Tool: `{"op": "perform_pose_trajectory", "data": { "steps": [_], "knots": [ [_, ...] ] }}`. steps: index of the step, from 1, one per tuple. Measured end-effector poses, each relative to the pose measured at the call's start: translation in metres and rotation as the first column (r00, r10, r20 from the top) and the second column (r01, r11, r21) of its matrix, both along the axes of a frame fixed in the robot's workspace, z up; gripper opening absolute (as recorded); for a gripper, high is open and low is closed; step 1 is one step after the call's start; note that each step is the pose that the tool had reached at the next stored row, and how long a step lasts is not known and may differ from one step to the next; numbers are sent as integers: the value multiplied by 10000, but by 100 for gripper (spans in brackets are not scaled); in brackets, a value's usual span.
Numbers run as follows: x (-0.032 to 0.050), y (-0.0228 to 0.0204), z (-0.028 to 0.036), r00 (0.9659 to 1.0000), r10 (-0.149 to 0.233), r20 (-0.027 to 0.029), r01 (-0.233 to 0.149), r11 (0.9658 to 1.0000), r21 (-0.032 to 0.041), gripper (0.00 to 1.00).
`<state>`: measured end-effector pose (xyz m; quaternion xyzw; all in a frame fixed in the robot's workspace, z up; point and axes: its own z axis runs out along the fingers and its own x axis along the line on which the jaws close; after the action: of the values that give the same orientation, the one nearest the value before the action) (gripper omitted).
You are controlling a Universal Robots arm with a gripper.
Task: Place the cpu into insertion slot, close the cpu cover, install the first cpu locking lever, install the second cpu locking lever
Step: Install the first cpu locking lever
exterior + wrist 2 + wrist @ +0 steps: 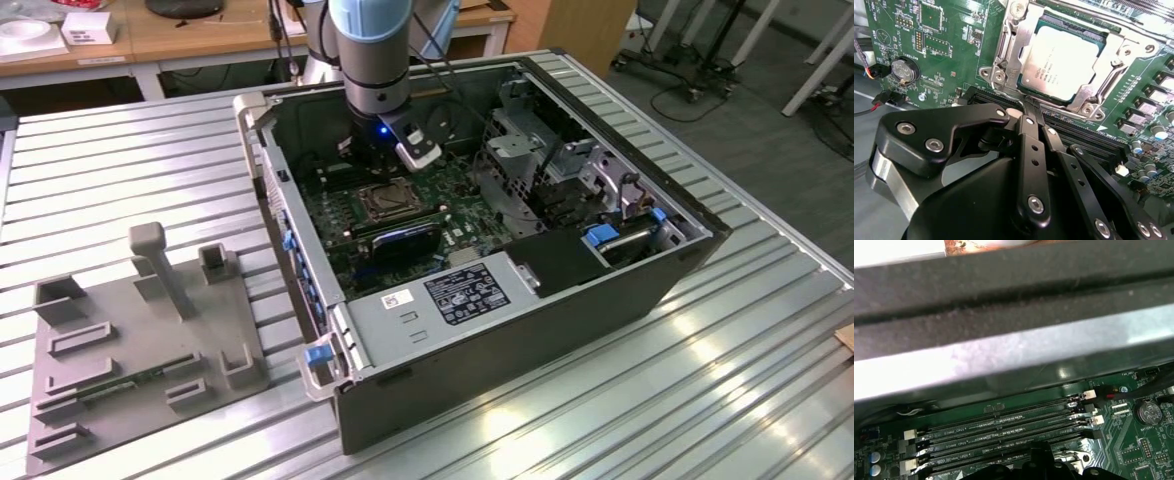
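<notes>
Inside the open black metal computer case (534, 330) on the ribbed silvery bench (747, 400), well into the job, with the pale blue-and-grey robot arm (367, 60) reaching down over the green circuit-printed motherboard (954, 30).

In the second wrist view, first step judged done: small flat square cpu (1063, 61), pale grey-silver metal face up, lying level within the square, silvery-rimmed insertion slot (995, 75).

Second step judged done too: thin square silvery metal cpu cover (1106, 62) down flat over the chip, framing the metal face through its square window, no lifted edge to be seen.

As for the two locking levers, impossible to pick them out for certain from the bright metalwork around the frame, and so impossible to say whether latched or free. Both lever steps therefore counted as left, or at least unconfirmed.

Black jointed pincer (1030, 107) closed, fingertips pressed together with nothing visible between them. Tip low and just beside the near edge of the insertion slot, at the side facing the long narrow black memory slots (1004, 432). Whether touching the rim or only hovering close to it, not to be told. Nothing carried, so no part in transit.
</notes>
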<state>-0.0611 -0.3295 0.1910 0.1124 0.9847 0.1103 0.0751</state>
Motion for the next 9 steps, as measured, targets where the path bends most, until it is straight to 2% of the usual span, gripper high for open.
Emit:
{"op": "perform_pose_trajectory", "data": {
  "steps": [9],
  "knots": [
    [8,4,-1,10000,0,1,0,10000,2,11]
  ]
}}
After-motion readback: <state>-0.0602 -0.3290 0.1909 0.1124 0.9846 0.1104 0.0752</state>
